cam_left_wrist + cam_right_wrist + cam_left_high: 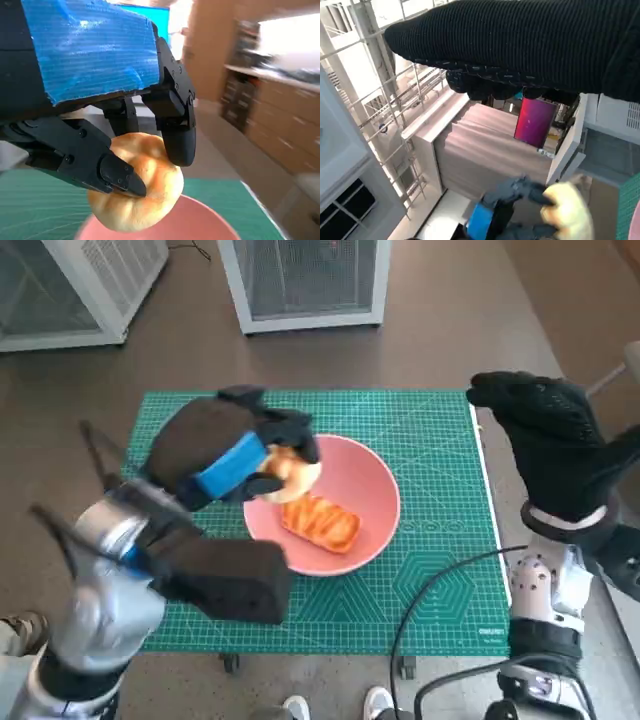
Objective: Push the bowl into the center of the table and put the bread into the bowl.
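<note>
The left robot hand point(245, 455) pinches a round bread roll point(293, 472) between its black fingers point(172, 117), holding it above the left rim of the pink bowl point(375, 490). Below and to the right of that hand, inside the bowl, lies a second piece, a glazed oblong pastry point(320, 521). The bowl sits near the middle of the green cutting mat point(430, 570) that covers the surface. The right robot hand point(545, 440) is raised beside the mat's right edge, well apart from the bowl, holding nothing, its gloved fingers loosely extended. A black cable point(440, 585) loops across the mat near that forearm. Beyond the left robot hand, on the floor, stand two white cabinets point(305, 280).

The left wrist view shows the pinch plainly: fingers press on either side of the roll, with the bowl's rim just below. The right wrist view shows only the glove's dark band, the distant blue-taped hand with the blurred roll, and a room with metal shelving point(395, 110).
</note>
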